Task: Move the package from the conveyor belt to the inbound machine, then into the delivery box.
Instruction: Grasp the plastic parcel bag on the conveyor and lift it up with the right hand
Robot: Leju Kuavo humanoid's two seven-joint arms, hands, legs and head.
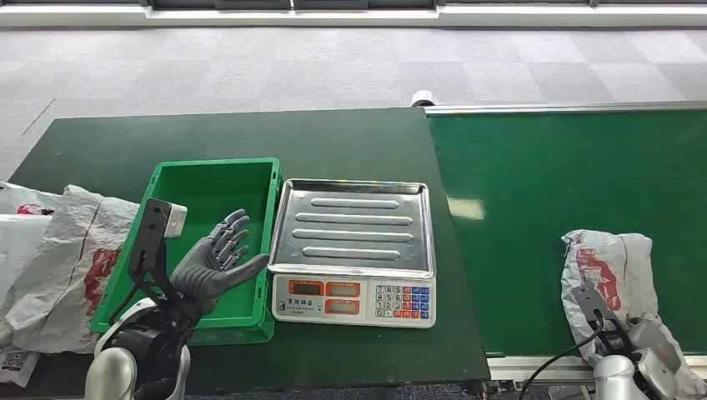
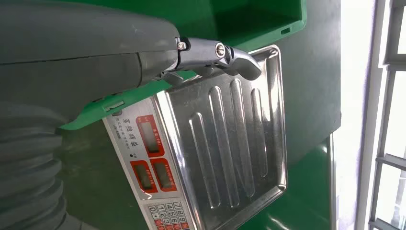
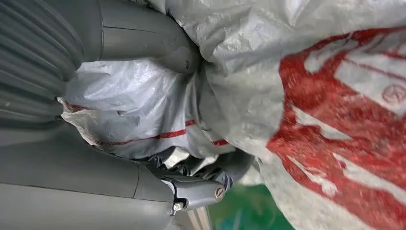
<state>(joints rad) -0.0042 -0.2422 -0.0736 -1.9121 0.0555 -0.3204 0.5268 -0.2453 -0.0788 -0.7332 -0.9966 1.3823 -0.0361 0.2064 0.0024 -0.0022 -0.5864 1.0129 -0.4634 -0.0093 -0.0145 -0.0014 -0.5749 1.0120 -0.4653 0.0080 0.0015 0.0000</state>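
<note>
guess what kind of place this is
Probably a parcel sorting station: a green conveyor belt carrying a plastic-wrapped package, a weighing scale beside it, and a green bin for weighed parcels.

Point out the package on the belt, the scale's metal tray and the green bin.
package [image 1: 607, 271]: head view, its red print.
metal tray [image 1: 354, 227]: head view, ribbed middle.
green bin [image 1: 218, 185]: head view, bare floor.

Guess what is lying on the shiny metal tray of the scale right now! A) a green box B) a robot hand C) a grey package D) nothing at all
D: the scale's tray is bare shiny metal, while the package lies on the conveyor belt, gripped by the right hand.
</note>
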